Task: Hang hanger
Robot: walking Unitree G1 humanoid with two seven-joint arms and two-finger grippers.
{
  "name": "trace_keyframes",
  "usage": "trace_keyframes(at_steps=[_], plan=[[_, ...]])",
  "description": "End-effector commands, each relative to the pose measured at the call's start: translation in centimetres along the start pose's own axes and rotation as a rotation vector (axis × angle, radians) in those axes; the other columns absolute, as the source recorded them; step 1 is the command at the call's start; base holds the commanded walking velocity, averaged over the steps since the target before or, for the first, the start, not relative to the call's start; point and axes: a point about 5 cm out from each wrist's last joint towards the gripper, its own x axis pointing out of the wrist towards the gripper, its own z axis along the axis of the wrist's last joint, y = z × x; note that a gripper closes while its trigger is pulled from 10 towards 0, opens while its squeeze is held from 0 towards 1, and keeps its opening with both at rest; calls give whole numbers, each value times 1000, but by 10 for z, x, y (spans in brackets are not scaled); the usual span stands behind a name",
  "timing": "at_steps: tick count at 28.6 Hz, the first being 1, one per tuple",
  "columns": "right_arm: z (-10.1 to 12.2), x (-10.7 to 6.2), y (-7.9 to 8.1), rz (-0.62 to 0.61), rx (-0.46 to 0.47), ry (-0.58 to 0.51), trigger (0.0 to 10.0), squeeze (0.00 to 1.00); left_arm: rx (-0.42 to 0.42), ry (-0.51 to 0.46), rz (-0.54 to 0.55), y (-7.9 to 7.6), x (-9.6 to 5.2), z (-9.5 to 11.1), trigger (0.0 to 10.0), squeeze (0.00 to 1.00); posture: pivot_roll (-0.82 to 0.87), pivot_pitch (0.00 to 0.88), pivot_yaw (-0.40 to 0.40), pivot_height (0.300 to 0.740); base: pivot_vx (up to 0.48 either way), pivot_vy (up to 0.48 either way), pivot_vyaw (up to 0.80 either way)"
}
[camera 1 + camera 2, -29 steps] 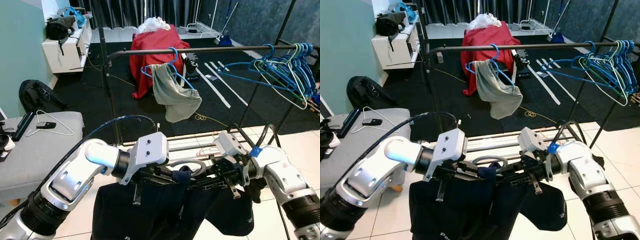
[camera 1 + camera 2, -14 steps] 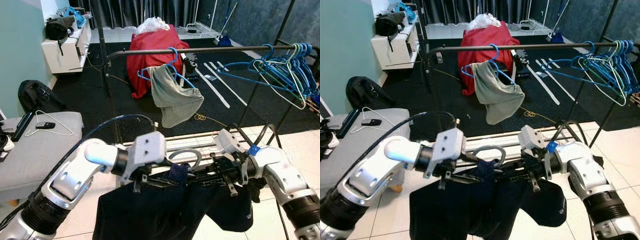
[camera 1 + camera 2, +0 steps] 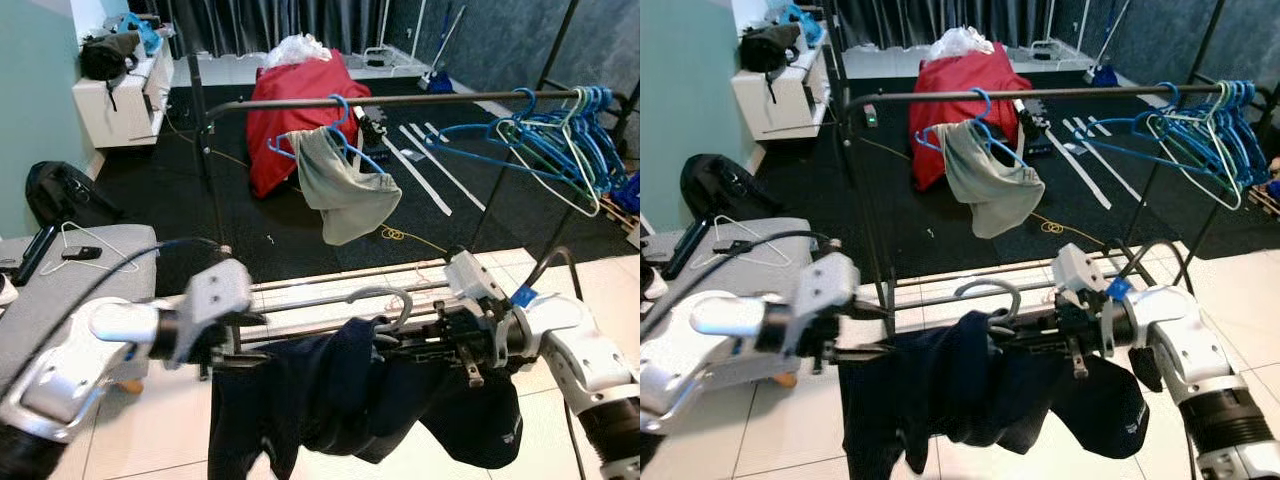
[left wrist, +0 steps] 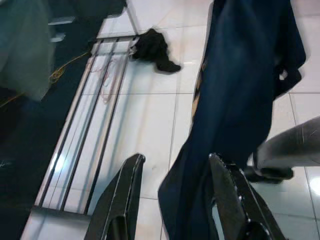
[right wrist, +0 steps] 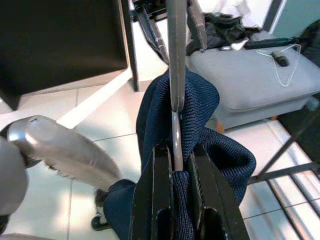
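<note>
While my right gripper [image 5: 172,167] stays clamped on the grey hanger [image 3: 385,305] w/ navy garment [image 3: 340,400], my left gripper [image 4: 175,200] gapes beside the cloth, rail [image 3: 400,99] beyond.

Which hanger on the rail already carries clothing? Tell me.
The lone blue hanger near the rail's left end, draped with a grey garment; the bunched hangers at the right are bare.

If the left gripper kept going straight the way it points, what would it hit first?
Probably the dark garment hanging just ahead of the left gripper; its open fingers partly frame the cloth. Depth is hard to judge.
</note>
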Motion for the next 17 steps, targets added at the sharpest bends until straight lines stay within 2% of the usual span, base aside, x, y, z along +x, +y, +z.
trace_keyframes(at_steps=[1,2,3,5,6,9,10,11,12,13,14,15,16,17], plan=[[5,-5,-3,-34,-13,-31,0,0,-28,60,34,1,-10,-6,10000,0,-113,86,-54,740,0,0,0],[5,-5,-3,-34,-13,-31,0,0,-28,60,34,1,-10,-6,10000,0,-113,86,-54,740,0,0,0],[6,-6,-4,-46,-13,-39,0,0,-83,85,37,-5,-12,-9,10000,0,-119,92,-48,740,0,0,0],[6,-6,-4,-46,-13,-39,0,0,-83,85,37,-5,-12,-9,10000,0,-119,92,-48,740,0,0,0],[8,-6,-5,-56,-21,-45,0,0,-106,103,96,-9,-7,-10,10000,0,-122,97,-48,740,0,0,0],[8,-6,-5,-56,-21,-45,0,0,-106,103,96,-9,-7,-10,10000,0,-122,97,-48,740,0,0,0],[10,-7,-6,-67,-28,-50,0,0,-117,92,230,-5,0,-9,10000,0,-122,101,-51,740,0,0,0],[10,-7,-6,-67,-28,-50,0,0,-117,92,230,-5,0,-9,10000,0,-122,101,-51,740,0,0,0],[13,-7,-8,-91,-41,-68,0,0,-134,68,363,-4,12,-6,10000,0,-122,107,-58,740,0,0,0],[13,-7,-8,-91,-41,-68,0,0,-134,68,363,-4,12,-6,10000,0,-122,107,-58,740,0,0,0],[18,-5,-11,-109,-43,-102,0,0,-152,15,493,-8,29,0,10000,0,-119,110,-61,740,0,0,0],[18,-5,-11,-109,-43,-102,0,0,-152,15,493,-8,29,0,10000,0,-119,110,-61,740,0,0,0],[23,-2,-11,-114,-44,-134,0,0,-193,-27,641,-10,42,4,10000,0,-125,110,-57,740,0,0,0],[23,-2,-11,-114,-44,-134,0,0,-193,-27,641,-10,42,4,10000,0,-125,110,-57,740,0,0,0]])
